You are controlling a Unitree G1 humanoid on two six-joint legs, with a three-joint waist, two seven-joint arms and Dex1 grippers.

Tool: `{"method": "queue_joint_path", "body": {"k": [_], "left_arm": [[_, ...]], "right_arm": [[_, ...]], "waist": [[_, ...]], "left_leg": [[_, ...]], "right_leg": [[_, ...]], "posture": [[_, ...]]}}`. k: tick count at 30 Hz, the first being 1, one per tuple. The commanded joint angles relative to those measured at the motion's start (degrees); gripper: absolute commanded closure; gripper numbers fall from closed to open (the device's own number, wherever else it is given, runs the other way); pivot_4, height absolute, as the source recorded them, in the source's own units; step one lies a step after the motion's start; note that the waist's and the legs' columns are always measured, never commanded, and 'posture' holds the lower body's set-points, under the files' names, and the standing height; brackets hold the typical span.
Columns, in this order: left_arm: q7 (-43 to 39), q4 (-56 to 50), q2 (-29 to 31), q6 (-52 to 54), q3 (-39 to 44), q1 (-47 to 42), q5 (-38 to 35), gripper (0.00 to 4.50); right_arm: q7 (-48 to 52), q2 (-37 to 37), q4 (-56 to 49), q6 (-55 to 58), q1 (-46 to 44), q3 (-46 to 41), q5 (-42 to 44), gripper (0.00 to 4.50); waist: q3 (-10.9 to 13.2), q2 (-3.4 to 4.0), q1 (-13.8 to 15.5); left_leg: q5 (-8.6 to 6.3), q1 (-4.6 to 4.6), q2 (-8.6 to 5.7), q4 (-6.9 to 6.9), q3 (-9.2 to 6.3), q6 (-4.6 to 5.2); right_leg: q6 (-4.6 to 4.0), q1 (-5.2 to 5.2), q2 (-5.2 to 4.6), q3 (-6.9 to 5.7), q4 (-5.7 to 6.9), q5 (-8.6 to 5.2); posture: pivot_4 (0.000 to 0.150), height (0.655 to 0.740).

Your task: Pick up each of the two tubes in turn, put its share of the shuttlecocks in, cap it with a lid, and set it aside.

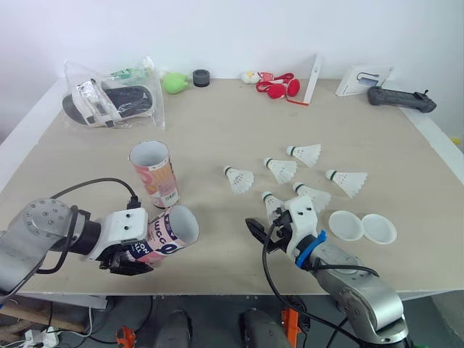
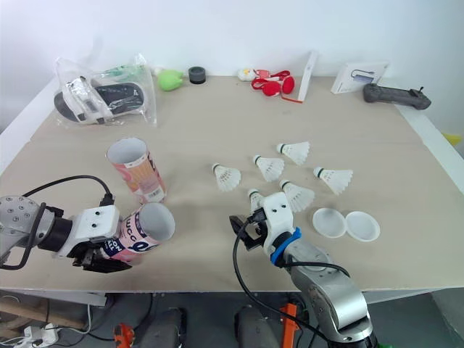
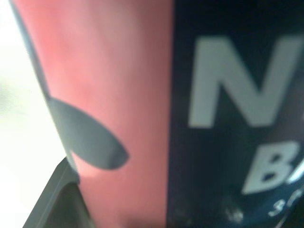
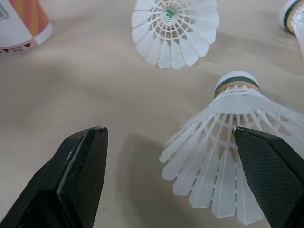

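One tube [image 1: 172, 232] is off the desk [image 1: 217, 123], gripped near its base by the left pincer [image 1: 136, 257] at the front left corner. It is tilted so its open mouth faces up and towards the middle of the desk. The second tube [image 1: 154, 174] stands upright and open-topped just behind it, on the desk surface.

To the right, the right pincer [image 4: 171, 187] sits low over the desk with its black fingers spread wide. The nearest shuttlecock [image 4: 228, 123] lies between them, its white skirt against one finger and not clamped. Five more shuttlecocks [image 1: 281, 170] lie scattered beyond it, all on their sides. Two white lids [image 1: 346, 225] rest flat side by side near the front right edge, close to the right arm.

Along the far edge are a clear plastic bag [image 1: 112, 98] holding dark sandals, a green object [image 1: 174, 81], a red item [image 1: 279, 88] and a black controller [image 1: 401, 98].
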Motion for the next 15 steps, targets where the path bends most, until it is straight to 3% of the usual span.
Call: {"method": "queue_joint_path", "body": {"k": [1, 13, 14, 15], "left_arm": [[0.76, -0.65, -0.88, 0.74, -0.86, -0.5, 0.54, 1.42], [-0.34, 1.73, -2.85, -1.22, -2.11, -1.57, 2.57, 1.42], [-0.43, 1.86, -2.91, -1.41, -2.11, -1.56, 2.64, 1.42], [-0.53, 2.0, -2.96, -1.66, -2.09, -1.49, 2.71, 1.42]], "right_arm": [[-0.01, 1.03, -0.56, -1.17, -0.96, -0.85, -0.75, 0.0], [-1.04, 4.58, 1.53, -1.75, -1.59, -1.54, -2.63, 0.0], [-1.14, 4.91, 1.6, -1.69, -1.64, -1.73, -2.69, 0.52], [-1.09, 5.07, 1.64, -1.64, -1.69, -1.79, -2.79, 0.76]], "waist": [[-0.01, 0.02, 0.0], [-0.14, 0.24, 0.03], [-0.15, 0.25, 0.03], [-0.15, 0.26, 0.03]], "left_leg": [[0.01, 0.0, 0.0, 0.0, 0.0, 0.01], [0.12, 0.02, -0.03, 0.01, 0.0, 0.07], [0.13, 0.03, -0.03, 0.01, 0.0, 0.08], [0.15, 0.03, -0.03, 0.01, 0.0, 0.09]], "right_leg": [[0.0, 0.0, 0.0, 0.0, 0.0, 0.0], [0.06, 0.04, -0.01, 0.01, 0.0, 0.11], [0.06, 0.04, -0.01, 0.01, 0.0, 0.13], [0.06, 0.04, -0.01, 0.01, 0.0, 0.14]], "posture": [[0.15, 0.74], [0.15, 0.74], [0.15, 0.74], [0.15, 0.74]]}}
